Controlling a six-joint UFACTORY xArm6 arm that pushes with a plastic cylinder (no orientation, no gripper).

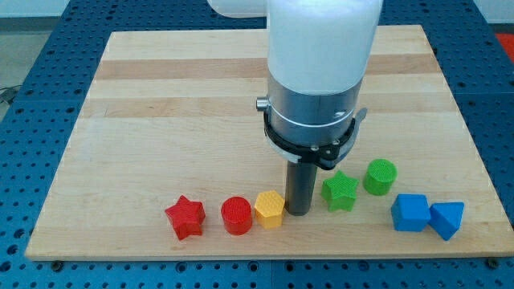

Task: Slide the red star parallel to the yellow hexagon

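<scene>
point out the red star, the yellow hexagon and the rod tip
red star point(185, 217), camera view, middle of its top face
yellow hexagon point(270, 208), camera view, middle of its top face
my tip point(298, 213), camera view, the rod's very end, just to the view's right of the yellow hexagon

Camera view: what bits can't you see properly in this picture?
- Top of the arm: cut off by the view's top edge.
- Board behind the arm: hidden by the arm's white body.
- My tip: whether it touches the yellow hexagon at its left cannot be told.
- Far sides of the red star, red cylinder and green star: turned away from the camera.
</scene>
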